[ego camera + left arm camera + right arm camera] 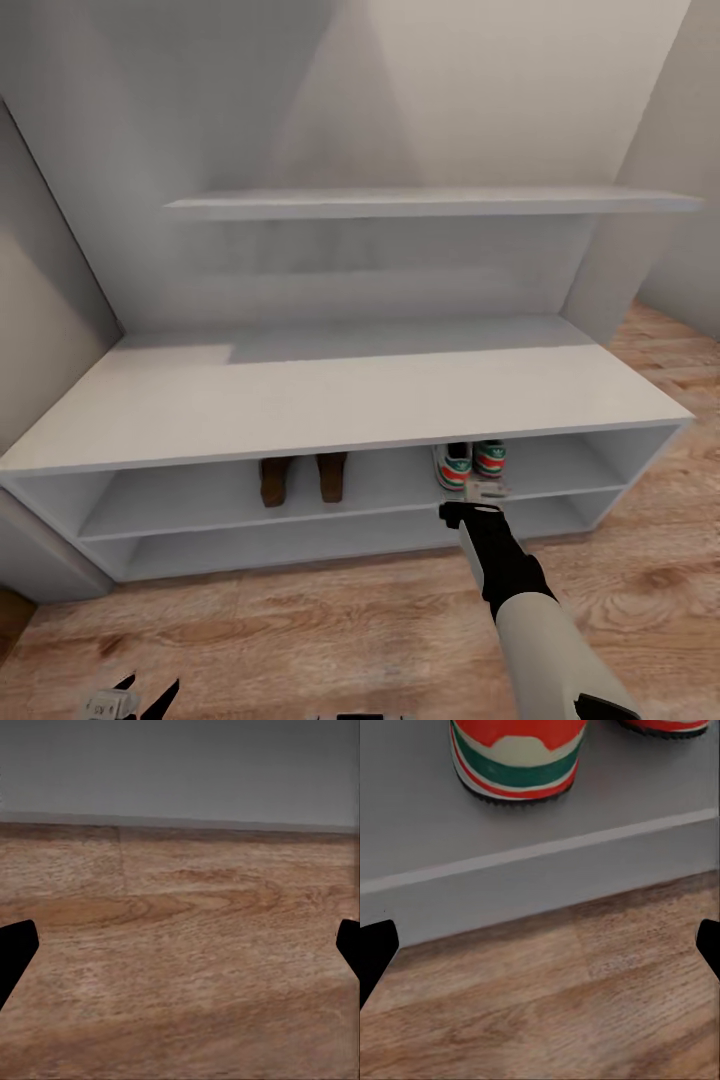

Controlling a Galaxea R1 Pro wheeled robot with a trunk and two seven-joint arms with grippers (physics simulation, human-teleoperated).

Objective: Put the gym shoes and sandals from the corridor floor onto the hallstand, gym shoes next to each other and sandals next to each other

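With all four pieces of footwear already sitting on the upper open shelf of the hallstand [340, 395], this looks like the tail end of the job, the placing step finished or nearly so. The two gym shoes [470, 465] stand side by side, heels outward, toward the shelf's right half; in the right wrist view one sneaker's heel [517, 761] with its green and red bands sits just inside the shelf lip, the second one's heel [664, 726] beside it. The two sandals [302, 478] stand next to each other near the middle of the same shelf, well apart from the sneakers. Nothing lies on the corridor floor [330, 620] that I can see. The right gripper [484, 497] is stretched out just in front of the sneakers at the shelf edge, fingers spread wide with nothing between them, both dark fingertips [376, 949] at the margins of its wrist view. The left gripper [130, 698] hangs low by the robot's body, also spread and empty, with only wood planks ahead of it in the left wrist view. Judgement: both pairs read as grouped and on the rack, so the task seems essentially met. The next move calls for pulling the right arm straight back from the shelf without nudging the nearer sneaker, keeping the gripper spread and clear of the bench top's underside. If any tidying is wanted, it would be a small push to square the sneakers, though they already look close together.
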